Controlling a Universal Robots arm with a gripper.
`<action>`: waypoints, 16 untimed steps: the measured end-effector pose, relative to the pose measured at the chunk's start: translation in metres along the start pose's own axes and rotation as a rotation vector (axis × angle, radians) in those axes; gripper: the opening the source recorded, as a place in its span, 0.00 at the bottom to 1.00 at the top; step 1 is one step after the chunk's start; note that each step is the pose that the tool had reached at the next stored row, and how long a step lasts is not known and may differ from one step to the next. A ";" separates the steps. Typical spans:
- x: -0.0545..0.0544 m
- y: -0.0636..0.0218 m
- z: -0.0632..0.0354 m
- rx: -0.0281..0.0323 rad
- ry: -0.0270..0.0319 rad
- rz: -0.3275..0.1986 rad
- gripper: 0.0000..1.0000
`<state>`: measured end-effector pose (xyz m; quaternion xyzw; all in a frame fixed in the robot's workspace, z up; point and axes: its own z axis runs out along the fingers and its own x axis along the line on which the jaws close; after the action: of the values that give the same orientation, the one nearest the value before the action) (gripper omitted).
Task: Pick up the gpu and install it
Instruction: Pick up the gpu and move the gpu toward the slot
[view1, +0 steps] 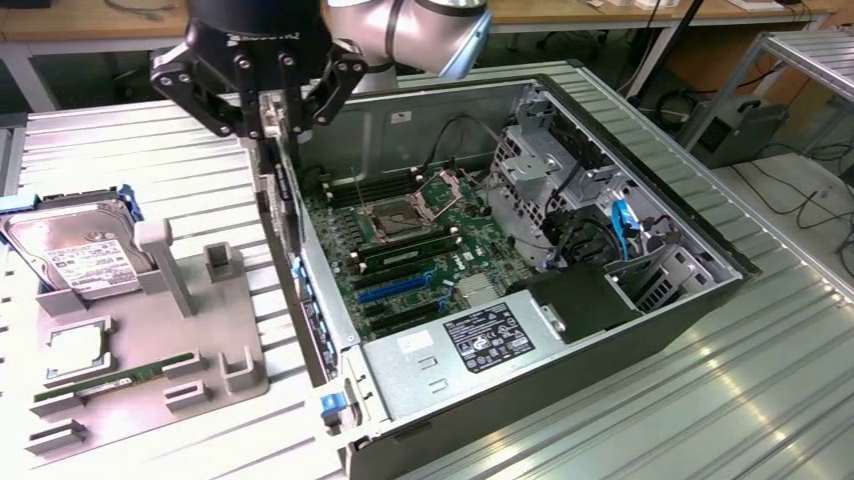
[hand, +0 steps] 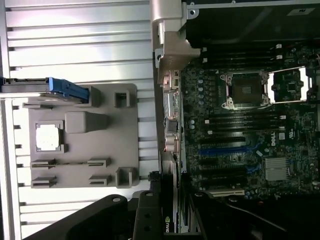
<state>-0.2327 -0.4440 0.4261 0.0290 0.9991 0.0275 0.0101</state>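
Observation:
My gripper (view1: 274, 122) is shut on the gpu (view1: 286, 230), a thin black card that hangs edge-on below the fingers. The card sits along the open computer case's wall (view1: 315, 330), on the exterior view's left, between the grey tray and the motherboard (view1: 414, 250). In the wrist view, the computer case's own rear ports run beside the motherboard (hand: 240, 135), and my gripper (hand: 172, 217) clamps the card's black body. The blue and black expansion slots (view1: 390, 288) (hand: 227, 150) lie beside the card. Whether the card touches the case I cannot tell.
A grey fixture tray (view1: 200, 330) (hand: 125, 145) holds a hard drive (view1: 74, 255), a CPU (view1: 78, 345) (hand: 49, 136) and a green RAM stick (view1: 114, 380). Inside the case are a drive cage (view1: 534, 170), cables and a power supply (view1: 487, 335). Ribbed metal table all around.

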 end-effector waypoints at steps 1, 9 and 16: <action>-0.004 0.0001 0.0000 0.0001 0.0012 0.000 0.26; -0.047 0.0020 0.0022 0.0014 0.0220 0.001 0.26; -0.083 0.0034 0.0144 0.0024 0.0324 0.002 0.26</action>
<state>-0.1490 -0.4447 0.4135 0.0294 0.9992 0.0268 -0.0062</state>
